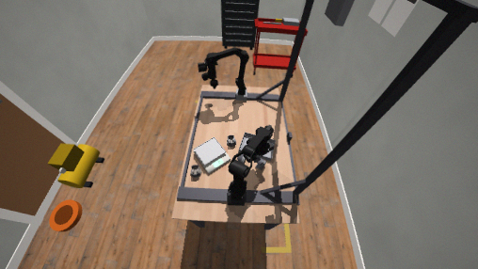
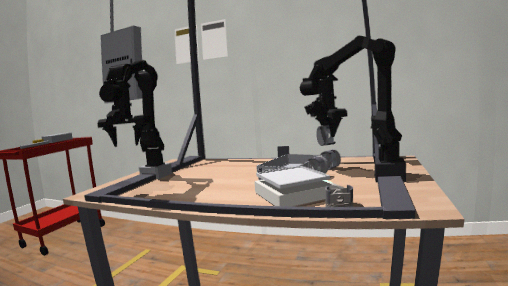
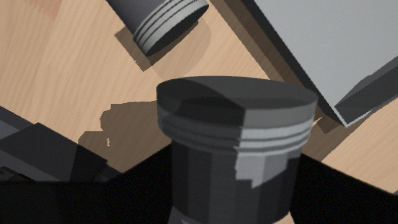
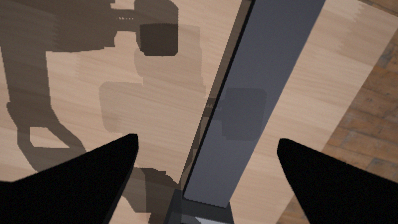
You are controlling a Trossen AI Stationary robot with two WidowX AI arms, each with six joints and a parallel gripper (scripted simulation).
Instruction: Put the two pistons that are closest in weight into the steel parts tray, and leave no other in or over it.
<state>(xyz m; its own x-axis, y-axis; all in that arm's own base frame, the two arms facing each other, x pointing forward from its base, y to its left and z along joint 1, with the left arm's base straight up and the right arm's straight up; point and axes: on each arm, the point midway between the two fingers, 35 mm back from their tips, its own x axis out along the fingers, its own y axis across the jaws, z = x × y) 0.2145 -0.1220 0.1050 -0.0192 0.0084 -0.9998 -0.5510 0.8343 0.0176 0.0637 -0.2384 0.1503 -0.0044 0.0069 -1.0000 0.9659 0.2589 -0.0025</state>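
My left gripper (image 2: 330,133) (image 3: 226,149) is shut on a dark grey piston (image 2: 323,136) (image 3: 235,112), held above the table near the steel parts tray (image 1: 243,143) (image 2: 296,160). In the left wrist view, the grey floor (image 3: 335,40) at top right appears to be the tray's; its visible part is bare. A piston (image 3: 162,25) lies beside it. Two pistons stand near the scale (image 1: 210,150) (image 2: 290,194): one (image 1: 231,141) between scale and tray, another (image 1: 195,171) (image 2: 339,195) at its front corner. My right gripper (image 2: 126,142) (image 4: 208,143) is open and empty.
A dark metal frame (image 1: 207,193) (image 4: 260,80) edges the table, with uprights and braces. The left arm hides much of the tray in the top view. More piston shapes (image 2: 331,158) show behind the scale in the exterior view. A red cart (image 2: 50,146) stands beyond the table.
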